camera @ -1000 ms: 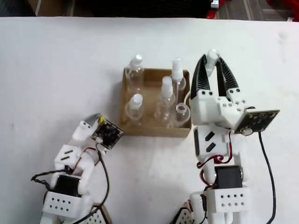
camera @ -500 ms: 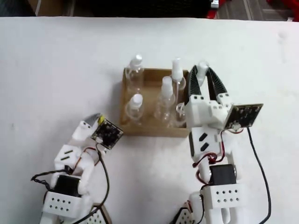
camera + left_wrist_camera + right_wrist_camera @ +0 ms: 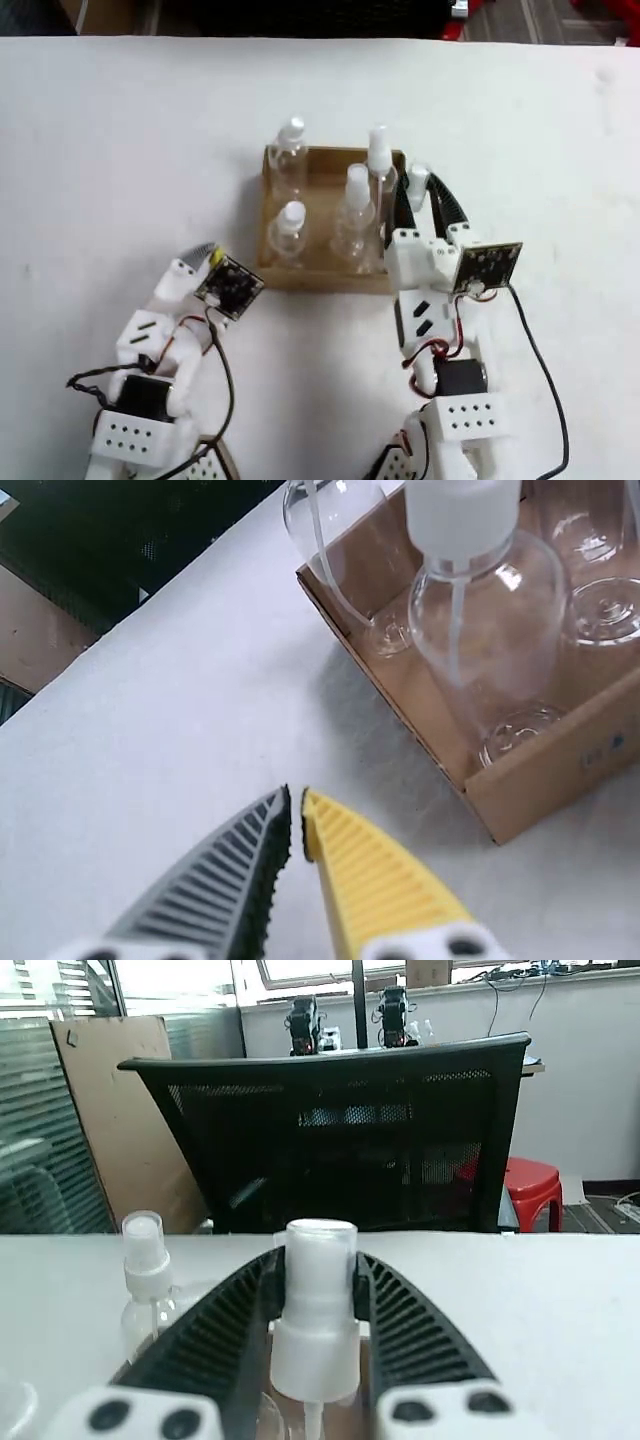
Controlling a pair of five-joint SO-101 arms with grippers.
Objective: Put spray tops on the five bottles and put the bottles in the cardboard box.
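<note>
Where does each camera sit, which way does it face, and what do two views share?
High view: fixed above, looking down on the cardboard box and both arms.
Left wrist view: on the left arm, low, facing the box's corner; shut left gripper shows.
Right wrist view: on the right arm, facing a black chair; right gripper holds a spray top.
Shared: the high and left wrist views both show the box.
</note>
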